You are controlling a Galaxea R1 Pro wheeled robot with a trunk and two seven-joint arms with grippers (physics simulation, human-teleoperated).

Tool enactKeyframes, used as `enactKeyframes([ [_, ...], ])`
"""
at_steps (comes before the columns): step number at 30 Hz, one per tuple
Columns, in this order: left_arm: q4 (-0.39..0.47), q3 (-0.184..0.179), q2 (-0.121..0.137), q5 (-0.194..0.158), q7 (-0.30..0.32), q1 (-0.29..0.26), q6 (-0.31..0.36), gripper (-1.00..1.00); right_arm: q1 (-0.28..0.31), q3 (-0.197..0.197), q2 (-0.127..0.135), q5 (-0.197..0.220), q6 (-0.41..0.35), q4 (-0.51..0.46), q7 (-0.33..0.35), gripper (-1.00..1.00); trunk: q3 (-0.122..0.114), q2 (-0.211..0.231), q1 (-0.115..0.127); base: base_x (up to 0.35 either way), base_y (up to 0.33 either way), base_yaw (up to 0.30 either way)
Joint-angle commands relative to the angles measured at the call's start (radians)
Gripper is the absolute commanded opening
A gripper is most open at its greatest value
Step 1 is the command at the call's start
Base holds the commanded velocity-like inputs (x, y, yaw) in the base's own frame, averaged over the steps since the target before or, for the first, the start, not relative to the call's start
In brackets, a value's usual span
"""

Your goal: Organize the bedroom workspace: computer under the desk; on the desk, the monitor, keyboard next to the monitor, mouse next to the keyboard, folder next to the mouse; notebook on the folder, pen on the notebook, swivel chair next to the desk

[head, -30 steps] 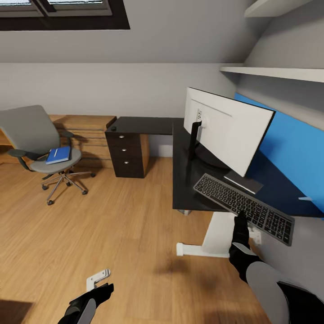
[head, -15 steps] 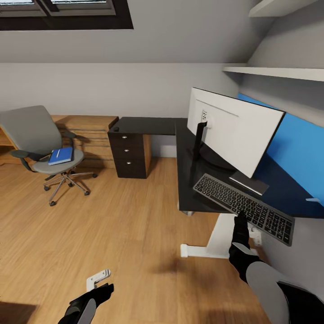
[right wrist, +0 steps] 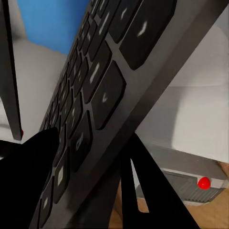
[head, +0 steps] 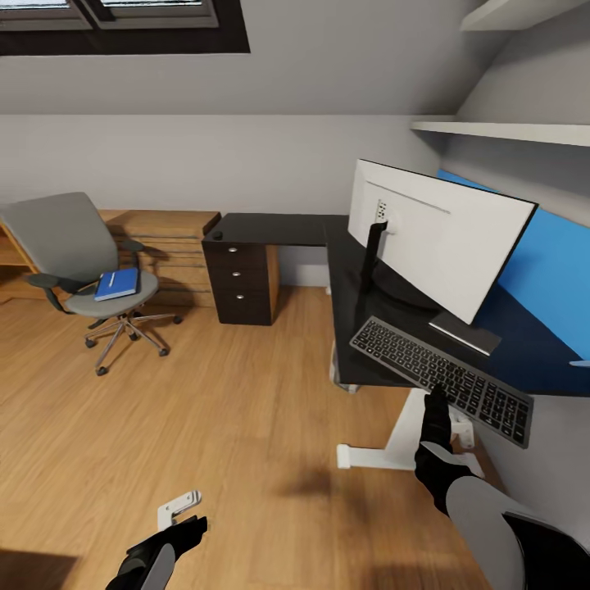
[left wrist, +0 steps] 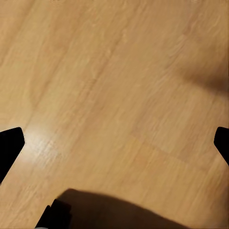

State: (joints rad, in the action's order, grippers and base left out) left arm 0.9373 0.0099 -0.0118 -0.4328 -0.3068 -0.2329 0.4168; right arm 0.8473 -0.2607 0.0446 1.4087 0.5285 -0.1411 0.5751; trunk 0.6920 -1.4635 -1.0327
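My right gripper [head: 437,399] is shut on the near edge of the slim grey keyboard [head: 442,375], which hangs tilted over the front edge of the black desk [head: 283,229]. Up close, the keyboard [right wrist: 95,81] sits between the dark fingers of that gripper [right wrist: 95,181]. The white-backed monitor [head: 438,238] stands on the desk, with a flat dark grey notebook [head: 465,332] beside its base. A small black mouse [head: 217,235] lies on the far desk corner. The blue folder [head: 117,283] rests on the grey swivel chair [head: 86,254] at the left. My left gripper [head: 184,528] hangs open over the floor [left wrist: 114,95].
A white desk leg [head: 397,430] stands just ahead of my right arm. The dark drawer unit [head: 240,283] sits under the desk's far wing, with a light wooden dresser [head: 168,242] behind the chair. A small white piece is part of my left gripper.
The whole view has shifted, so the desk, monitor and chair sit further right in the picture. The keyboard stays in my right gripper, now reaching less far over the desk.
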Motion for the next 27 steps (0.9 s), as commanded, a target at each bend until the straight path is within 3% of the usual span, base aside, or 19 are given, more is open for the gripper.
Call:
enactKeyframes([
  [1, 0.002, 0.001, 0.000, -0.010, -0.006, 0.000, 0.003, 1.00, 0.001, 0.000, 0.000, 0.010, -0.001, 0.002, 0.007, -1.00, 0.001, -0.001, 0.000, 0.000, 0.069, 0.000],
  [8, 0.001, 0.001, 0.000, -0.010, -0.007, 0.000, 0.003, 1.00, 0.001, 0.000, 0.000, 0.010, -0.001, 0.002, -0.007, -1.00, 0.001, -0.001, 0.000, 0.082, 0.119, 0.000],
  [27, 0.000, 0.001, 0.000, -0.010, -0.006, 0.000, 0.003, 1.00, 0.001, 0.000, 0.000, 0.010, -0.001, 0.002, -0.014, -1.00, 0.001, -0.001, 0.000, 0.003, 0.004, 0.000],
])
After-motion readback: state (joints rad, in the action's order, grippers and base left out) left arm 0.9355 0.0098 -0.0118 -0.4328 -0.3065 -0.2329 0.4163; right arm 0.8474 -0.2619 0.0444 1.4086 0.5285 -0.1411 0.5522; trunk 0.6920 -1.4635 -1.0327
